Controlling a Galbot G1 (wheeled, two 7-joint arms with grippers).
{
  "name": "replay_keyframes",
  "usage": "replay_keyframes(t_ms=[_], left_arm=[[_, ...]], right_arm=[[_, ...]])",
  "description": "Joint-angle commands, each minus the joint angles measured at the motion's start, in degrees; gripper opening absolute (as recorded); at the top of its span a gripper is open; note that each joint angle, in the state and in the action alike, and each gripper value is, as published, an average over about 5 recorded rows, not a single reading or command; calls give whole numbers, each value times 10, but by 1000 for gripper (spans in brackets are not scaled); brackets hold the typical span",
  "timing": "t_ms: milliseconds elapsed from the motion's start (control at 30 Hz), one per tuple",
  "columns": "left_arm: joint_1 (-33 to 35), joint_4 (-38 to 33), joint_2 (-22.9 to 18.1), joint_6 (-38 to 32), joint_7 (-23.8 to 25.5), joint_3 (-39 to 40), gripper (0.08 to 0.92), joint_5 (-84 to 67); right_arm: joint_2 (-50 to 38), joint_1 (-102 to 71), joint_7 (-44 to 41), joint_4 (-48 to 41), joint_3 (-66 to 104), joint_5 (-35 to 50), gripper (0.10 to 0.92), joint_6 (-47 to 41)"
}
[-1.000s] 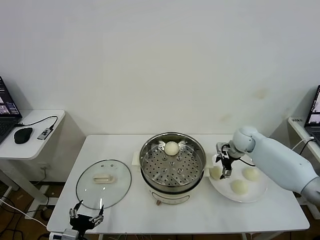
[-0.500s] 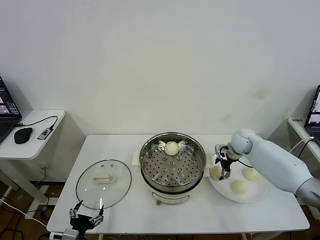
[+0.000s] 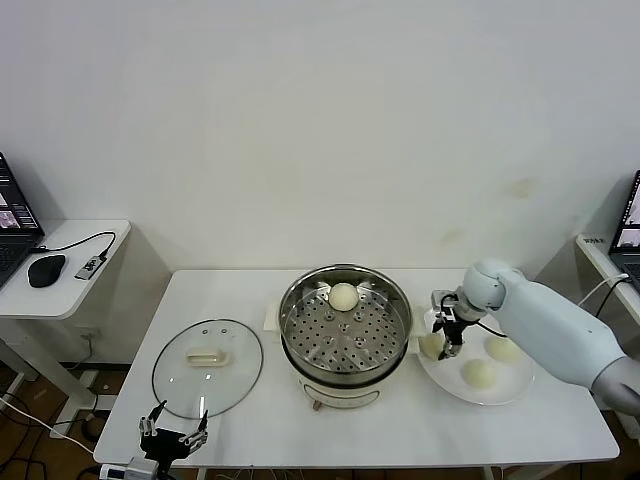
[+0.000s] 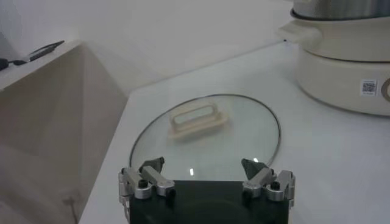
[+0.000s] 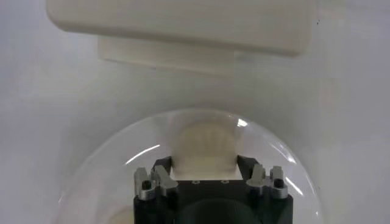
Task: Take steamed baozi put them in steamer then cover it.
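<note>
The steel steamer (image 3: 300, 355) stands mid-table with one baozi (image 3: 343, 296) on its perforated tray. Three more baozi lie on a white plate (image 3: 500, 390) to its right. My right gripper (image 3: 447, 345) is down over the plate's left bun (image 3: 430, 346); in the right wrist view its fingers are still apart around that baozi (image 5: 204, 146); the right gripper (image 5: 204, 165) is closing but not yet shut on it. The other two buns (image 3: 503, 348) (image 3: 478, 373) lie free. The glass cover (image 3: 207, 367) rests flat at the table's left. My left gripper (image 4: 205, 165) hangs open near the front edge, short of the cover (image 4: 244, 134).
The steamer's white base (image 5: 183, 24) sits close beside the plate (image 5: 91, 176). A side table at far left holds a mouse (image 3: 46, 270) and a laptop. Another laptop edge shows at far right.
The right gripper has settled slightly lower on the plate's left baozi and its fingers have started to close. The left arm, cover and steamer have not moved.
</note>
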Motion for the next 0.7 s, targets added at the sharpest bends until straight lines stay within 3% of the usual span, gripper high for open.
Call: replay_keyframes(t_ms=[33, 400, 700], left_arm=[[-1, -1, 0, 0, 0, 0, 823, 0], [-9, -10, -1, 3, 0, 4, 823, 1], [-11, -28, 6, 15, 1, -6, 823, 10]], right_arm=[[-18, 28, -9, 21, -14, 15, 621, -7], [-100, 291, -58, 142, -183, 150, 619, -54], [-31, 500, -88, 167, -333, 281, 619, -98]])
